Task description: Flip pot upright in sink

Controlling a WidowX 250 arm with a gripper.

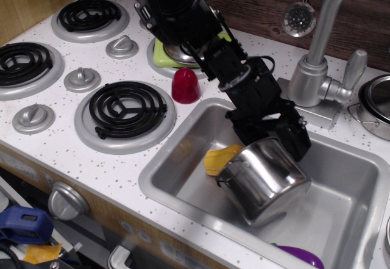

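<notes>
A black robot arm reaches into the sink [183, 186], its fingers [275, 139] set astride the upper edge of the tilted pot [265, 180]; whether they actually clamp the steel cannot be told from this angle; the pot lies on its side mid-basin, at about six o'clock from the fingers, a yellow object [220, 157] just beside it at nine o'clock; righting it likely calls for a firm rim grip and a slow roll, lest the slick steel slip.
</notes>
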